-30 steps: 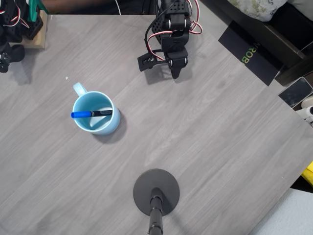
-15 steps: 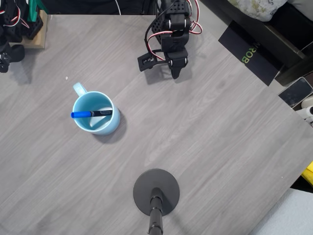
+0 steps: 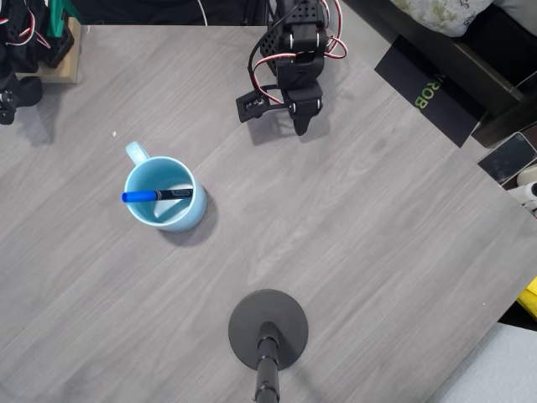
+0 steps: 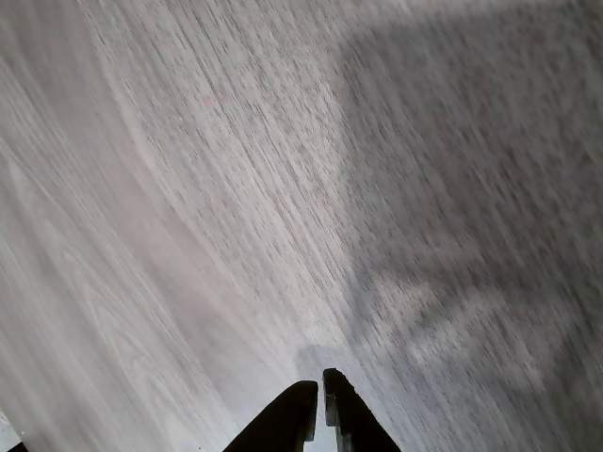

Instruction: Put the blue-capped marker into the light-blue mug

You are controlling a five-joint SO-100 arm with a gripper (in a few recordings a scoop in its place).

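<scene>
The light-blue mug [image 3: 164,194] stands upright on the grey wood table, left of centre in the overhead view, handle toward the upper left. The blue-capped marker [image 3: 157,195] lies across its opening, blue cap at the left rim and black barrel reaching the right rim. My gripper [image 3: 300,128] sits folded at the table's far edge, well to the upper right of the mug and apart from it. In the wrist view its dark fingertips [image 4: 318,394] are closed together over bare tabletop, holding nothing.
A round black stand base [image 3: 268,330] with a pole sits near the front edge. A black box [image 3: 428,94] lies at the upper right corner. A wooden block [image 3: 60,52] sits at the upper left. The table [image 3: 377,235] drops off diagonally at the right.
</scene>
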